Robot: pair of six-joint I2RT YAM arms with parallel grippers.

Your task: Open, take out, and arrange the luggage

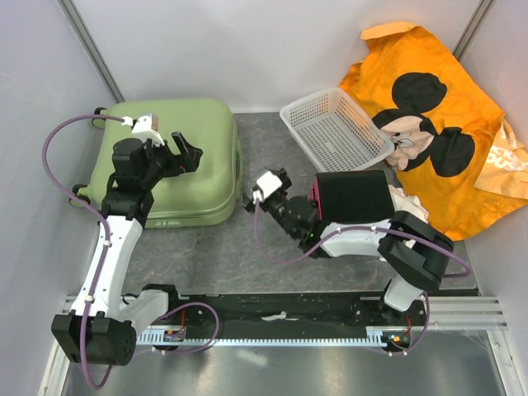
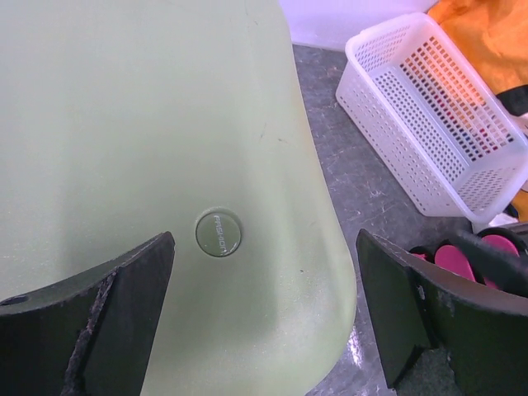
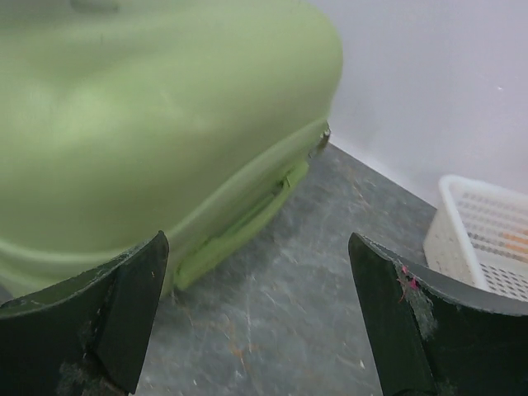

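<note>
Closed luggage (image 1: 169,161) is overhung by the left gripper (image 1: 188,151), spread empty; right gripper (image 1: 247,198), likewise released, is levelled at its seam (image 3: 247,216).

No text fully legible: round badge (image 2: 219,232) on luggage (image 2: 124,124) lid carries a small wordmark, too blurred to read; orange cloth (image 1: 445,91) has white print at rt edge, illegible.

luggage (image 1: 206,157) top: left part hidden under the left arm (image 1: 124,186) in the overhead view.
luggage, right wrist view: blurred, cut off at the left and top edges.
badge (image 2: 219,233) lettering: too small to read.
black box (image 1: 355,191): near edge hidden behind the right arm (image 1: 355,238).
basket (image 3: 452,235): cut off at the right edge.
</note>
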